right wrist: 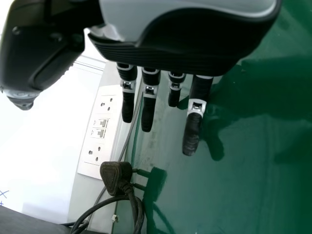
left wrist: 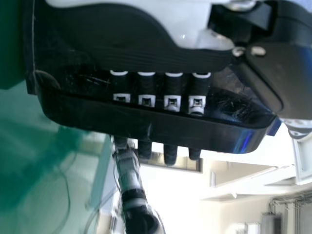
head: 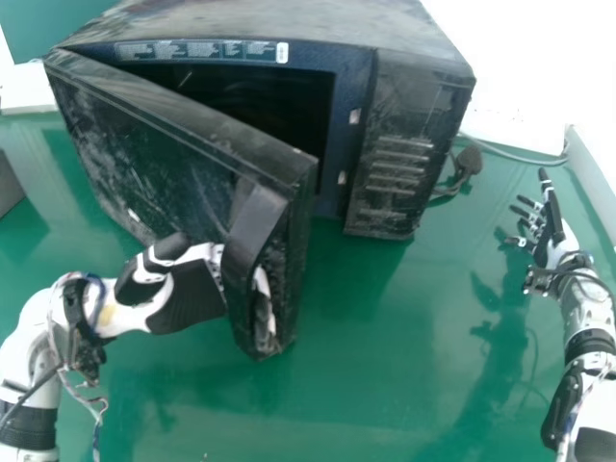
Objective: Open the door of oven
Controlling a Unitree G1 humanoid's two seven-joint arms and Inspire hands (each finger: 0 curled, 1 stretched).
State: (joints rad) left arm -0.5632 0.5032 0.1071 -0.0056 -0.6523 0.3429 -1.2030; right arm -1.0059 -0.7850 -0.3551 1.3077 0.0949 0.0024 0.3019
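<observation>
The left robot hand (head: pixel 189 295) has straight fingers behind the handle (head: pixel 252 229) of the open oven door (head: pixel 154 159). Beyond it, the oven (head: pixel 409 101) bears a printed label (head: pixel 197 51); the right robot hand (head: pixel 554 234) is spread.

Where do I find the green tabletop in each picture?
Head view: the green tabletop spreads beneath the oven.
Left wrist view: past the door handle.
Right wrist view: beyond the right hand, around the black plug.
Shared landmark: the robot's right arm, including its hand.
</observation>
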